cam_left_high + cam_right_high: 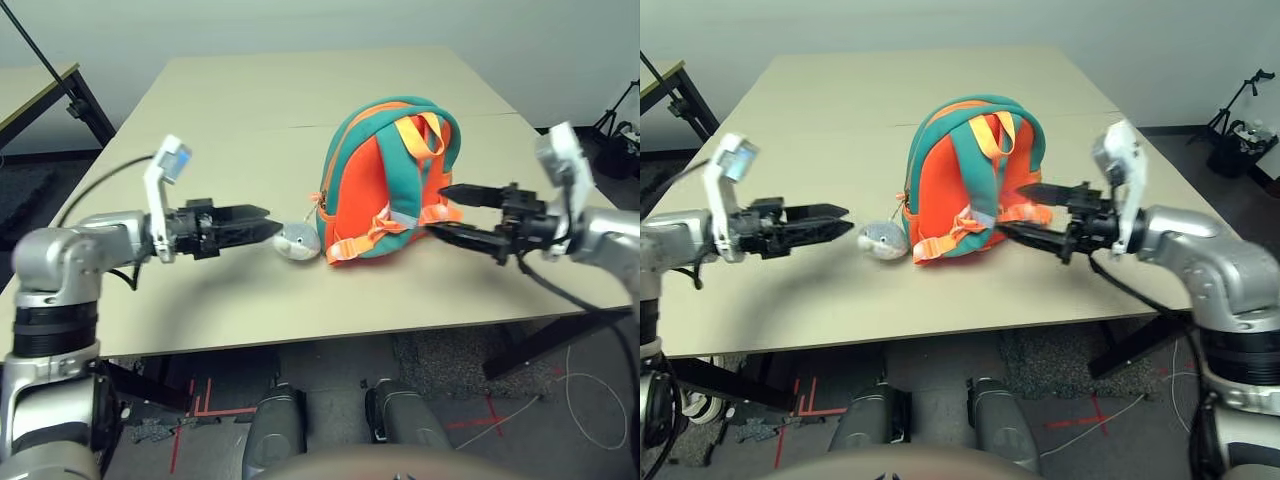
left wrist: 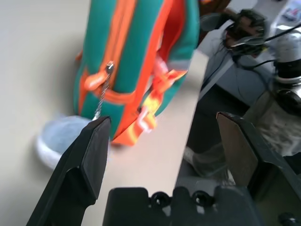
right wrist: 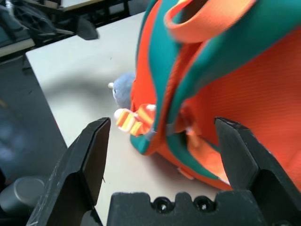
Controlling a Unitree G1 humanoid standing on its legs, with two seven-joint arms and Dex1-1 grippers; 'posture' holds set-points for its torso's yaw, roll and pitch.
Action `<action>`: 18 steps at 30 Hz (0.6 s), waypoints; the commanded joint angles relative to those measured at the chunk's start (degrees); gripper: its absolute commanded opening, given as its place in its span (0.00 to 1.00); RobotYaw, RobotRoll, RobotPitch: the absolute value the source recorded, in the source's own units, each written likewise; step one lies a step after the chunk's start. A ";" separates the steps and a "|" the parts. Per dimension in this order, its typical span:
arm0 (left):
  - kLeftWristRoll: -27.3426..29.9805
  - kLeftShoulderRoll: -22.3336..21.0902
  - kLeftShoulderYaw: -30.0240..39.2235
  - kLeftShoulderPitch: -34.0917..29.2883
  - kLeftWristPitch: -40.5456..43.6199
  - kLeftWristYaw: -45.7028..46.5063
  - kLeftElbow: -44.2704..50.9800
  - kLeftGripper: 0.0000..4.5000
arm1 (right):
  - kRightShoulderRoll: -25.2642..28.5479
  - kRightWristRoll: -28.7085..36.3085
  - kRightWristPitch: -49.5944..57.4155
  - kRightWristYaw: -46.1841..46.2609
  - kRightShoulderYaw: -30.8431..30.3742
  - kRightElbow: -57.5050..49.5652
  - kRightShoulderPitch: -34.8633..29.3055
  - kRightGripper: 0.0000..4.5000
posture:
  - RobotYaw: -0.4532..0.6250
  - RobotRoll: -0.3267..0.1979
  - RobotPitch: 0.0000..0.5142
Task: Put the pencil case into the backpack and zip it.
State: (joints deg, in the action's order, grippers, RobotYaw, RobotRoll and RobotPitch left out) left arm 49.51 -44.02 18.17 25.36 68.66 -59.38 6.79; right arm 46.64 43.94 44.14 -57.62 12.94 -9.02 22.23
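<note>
We flank the backpack [image 1: 385, 180], which stands upright mid-table with its straps toward us. The pencil case is nowhere in view, so we judge it already inside. Zipping is done. Both the left gripper [image 1: 262, 225] and right gripper [image 1: 440, 210] have jaws apart, holding nothing. Next we draw back from the backpack; the plush toy [image 1: 297, 241] lies close beside the zipper pull.

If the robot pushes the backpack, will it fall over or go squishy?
The backpack stands upright on the table, taller than its base, so a push up high could tip it. Its fabric body and loose straps look soft, so it would probably dent. The plush animal hanging off it would likely drag along.
</note>
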 commanded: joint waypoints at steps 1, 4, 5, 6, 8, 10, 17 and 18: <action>-1.38 0.42 5.23 -1.56 -3.66 6.02 -1.44 1.00 | -0.93 -4.04 -4.71 3.61 2.37 10.10 3.69 1.00 | 0.37 0.62 0.00; -1.72 2.98 8.29 -3.42 -4.46 12.15 -2.72 1.00 | -4.36 -11.20 -12.88 11.85 2.56 22.80 8.71 1.00 | 0.40 0.62 0.00; -2.13 4.92 8.94 -4.41 -5.52 14.88 -2.06 1.00 | -5.91 -13.61 -16.16 15.19 2.65 27.87 10.27 1.00 | 0.41 0.62 0.00; -2.42 6.33 9.31 -5.08 -6.45 16.86 -1.45 1.00 | -6.99 -15.31 -18.59 17.23 2.73 31.55 11.45 1.00 | 0.41 0.62 0.00; -7.09 9.44 8.74 -6.40 -13.27 21.81 -1.51 1.00 | -9.53 -18.25 -24.25 20.80 2.97 38.92 13.47 1.00 | 0.42 0.62 0.00; -11.43 11.15 7.34 -7.57 -19.03 25.01 -2.04 1.00 | -11.50 -19.45 -28.87 21.95 3.69 44.16 14.93 1.00 | 0.43 0.62 0.00; -24.96 18.70 6.20 -8.60 -42.04 37.41 -10.96 1.00 | -16.03 -23.63 -44.80 30.74 5.94 63.96 20.99 1.00 | 0.45 0.62 0.00; -26.54 19.38 6.43 -8.63 -45.02 39.12 -12.43 1.00 | -16.40 -24.25 -46.78 32.18 6.12 66.17 21.77 1.00 | 0.45 0.62 0.00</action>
State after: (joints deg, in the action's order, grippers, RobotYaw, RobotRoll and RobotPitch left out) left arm 26.39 -25.30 24.29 17.06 29.13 -23.39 -3.02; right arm 30.73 21.07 1.02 -28.03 18.38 53.46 42.88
